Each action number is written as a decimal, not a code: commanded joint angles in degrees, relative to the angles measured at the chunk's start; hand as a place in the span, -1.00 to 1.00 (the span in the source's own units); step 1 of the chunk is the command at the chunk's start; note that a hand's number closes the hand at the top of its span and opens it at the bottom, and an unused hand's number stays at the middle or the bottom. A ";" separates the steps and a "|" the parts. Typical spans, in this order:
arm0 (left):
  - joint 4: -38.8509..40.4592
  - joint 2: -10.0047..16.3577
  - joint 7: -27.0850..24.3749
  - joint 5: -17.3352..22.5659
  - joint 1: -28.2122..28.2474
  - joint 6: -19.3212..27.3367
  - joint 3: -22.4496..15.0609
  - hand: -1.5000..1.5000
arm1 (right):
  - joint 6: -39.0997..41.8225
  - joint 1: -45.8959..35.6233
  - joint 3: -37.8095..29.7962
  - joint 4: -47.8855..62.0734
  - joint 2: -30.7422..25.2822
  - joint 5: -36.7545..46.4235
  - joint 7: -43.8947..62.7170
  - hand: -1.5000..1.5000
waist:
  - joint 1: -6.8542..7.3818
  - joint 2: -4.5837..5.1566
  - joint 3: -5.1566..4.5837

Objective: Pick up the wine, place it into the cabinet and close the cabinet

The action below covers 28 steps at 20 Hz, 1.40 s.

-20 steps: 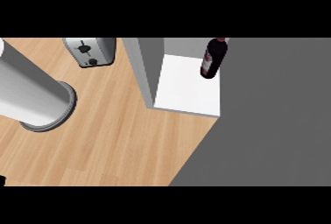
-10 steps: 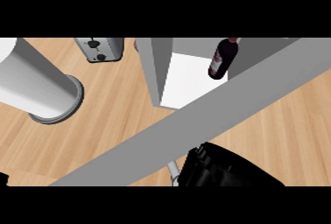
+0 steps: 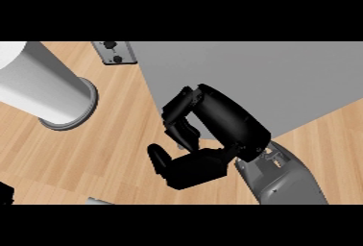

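Observation:
The wine bottle shows nowhere in the head view. The grey cabinet door (image 3: 269, 81) fills the upper right and covers the place where the white cabinet interior was. My right hand (image 3: 212, 129) is at the picture's middle, its knuckles and curled fingers against the door's lower left edge and its thumb (image 3: 162, 161) sticking out below; it holds nothing. Its grey forearm (image 3: 287, 180) comes in from the lower right. A black sliver (image 3: 4, 193) at the lower left edge may be my left hand.
A wide white cylinder on a round grey base (image 3: 42, 86) stands on the wooden counter (image 3: 106, 153) at the left. A small grey appliance (image 3: 113, 52) sits at the top edge. A pale grey corner (image 3: 99, 201) pokes in at the bottom.
The cabinet door has swung across and now hides the interior and the wine bottle. My right hand has come up from the lower edge and lies against the door.

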 commanded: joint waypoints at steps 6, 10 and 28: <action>0.55 -0.21 1.35 -0.30 -2.46 -0.96 -0.69 1.00 | -6.99 -18.53 -7.99 20.86 0.53 -2.42 -1.41 1.00 | 1.34 1.23 0.19; 1.03 -0.08 1.21 -0.58 -2.28 -0.88 -0.40 1.00 | -9.83 -20.45 -10.89 25.66 0.54 -5.68 -1.79 1.00 | 1.35 1.15 0.32; 2.99 -2.14 0.37 0.05 -1.74 0.30 0.31 1.00 | -10.64 -23.55 -8.57 42.88 -6.40 -13.65 -9.70 1.00 | -3.88 1.87 0.45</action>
